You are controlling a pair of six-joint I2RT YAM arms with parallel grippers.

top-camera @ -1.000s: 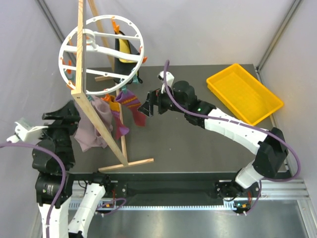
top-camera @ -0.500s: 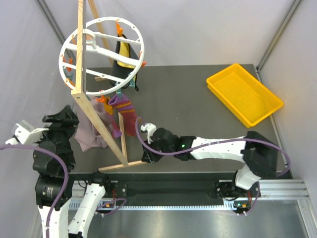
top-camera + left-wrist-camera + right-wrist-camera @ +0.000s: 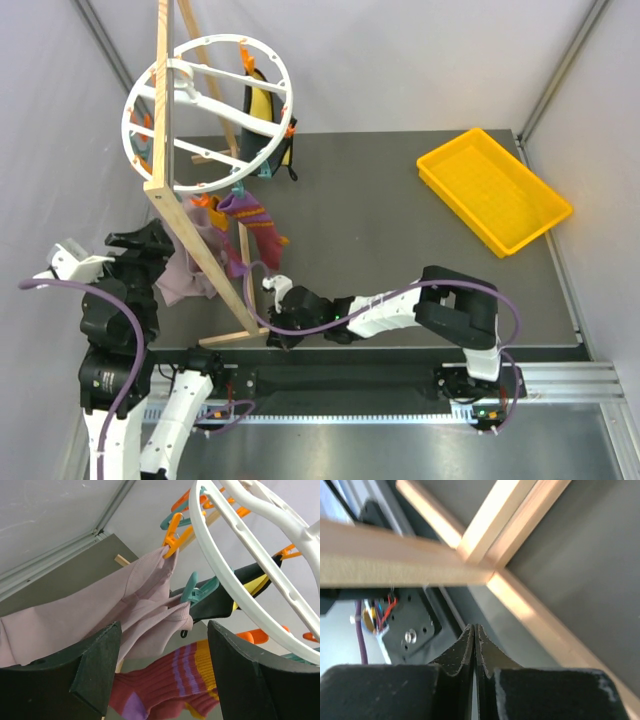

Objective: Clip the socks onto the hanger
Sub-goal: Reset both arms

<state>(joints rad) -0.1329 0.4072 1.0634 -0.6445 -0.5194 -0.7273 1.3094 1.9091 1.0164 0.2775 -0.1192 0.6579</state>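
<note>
The white wheel-shaped hanger [image 3: 205, 110] hangs from the wooden stand at the back left, and its rim [image 3: 235, 575] crosses the left wrist view. Two maroon socks hang under its near rim: one [image 3: 262, 226] in full view, the other [image 3: 235, 262] partly behind the stand's post. My left gripper [image 3: 148, 242] stands open left of them, apart; between its fingers [image 3: 162, 677] shows a striped sock [image 3: 175, 680] further off. My right gripper [image 3: 274, 338] is low at the stand's foot, jaws [image 3: 475, 630] shut on nothing.
A pale mauve cloth [image 3: 125, 605] hangs from an orange clip [image 3: 172, 532] and a teal clip [image 3: 192, 587]. A yellow-and-black garment [image 3: 265, 110] hangs at the far rim. The wooden stand [image 3: 200, 255] has a foot bar [image 3: 545, 625]. A yellow tray [image 3: 492, 188] lies back right.
My right arm has swung away from the socks, down to the front by the stand's foot, and its gripper has shut. The socks now hang free. The left gripper has shifted slightly.
</note>
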